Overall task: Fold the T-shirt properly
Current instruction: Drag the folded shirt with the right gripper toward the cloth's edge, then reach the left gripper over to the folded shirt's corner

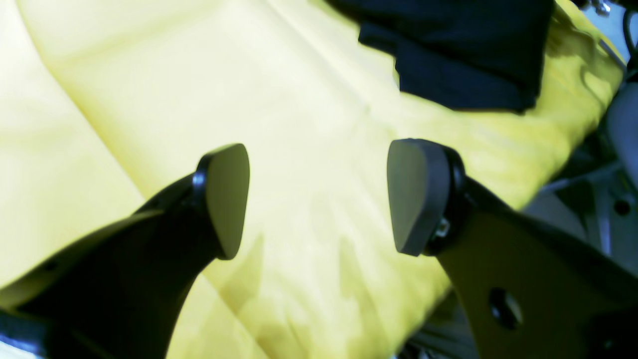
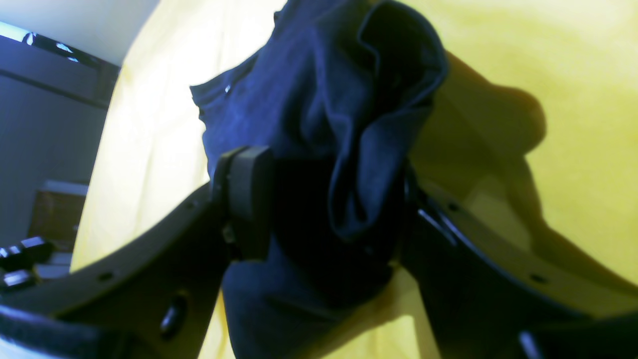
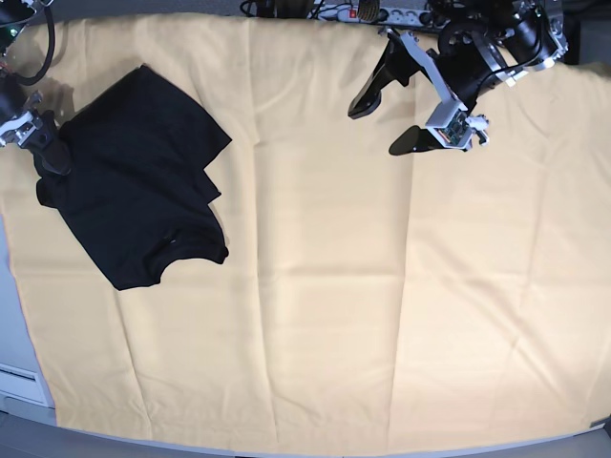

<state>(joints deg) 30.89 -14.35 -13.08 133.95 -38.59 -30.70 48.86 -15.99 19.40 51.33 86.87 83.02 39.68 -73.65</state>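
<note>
So the black T-shirt (image 3: 134, 181) is parked way off in one corner of the big yellow cloth (image 3: 315, 286), already doubled over on itself, collar end pointing toward the near edge, with a stepped layer edge on the side facing the middle of the cloth. My guess is it's sitting there because that's the side the right arm works from.

The right gripper (image 2: 324, 199) is down at the shirt's outer edge. From its wrist view the jaws are spread apart, with a bunched fold of shirt fabric standing up in the gap between them. It drapes against the one finger and hides that pad, while the other pad (image 2: 251, 199) looks clear of the cloth. So it doesn't read as a pinch to me, more like fabric just sitting loose between open jaws. Can't fully rule out contact on the hidden side though.

The left gripper (image 1: 319, 199) is nowhere near it: raised over bare yellow cloth, jaws wide with nothing between them, and the shirt well ahead of its fingertips. Looks like it's on its way over to the shirt.

The fold looks lumpy at that edge, so probably more tidying to go.
</note>
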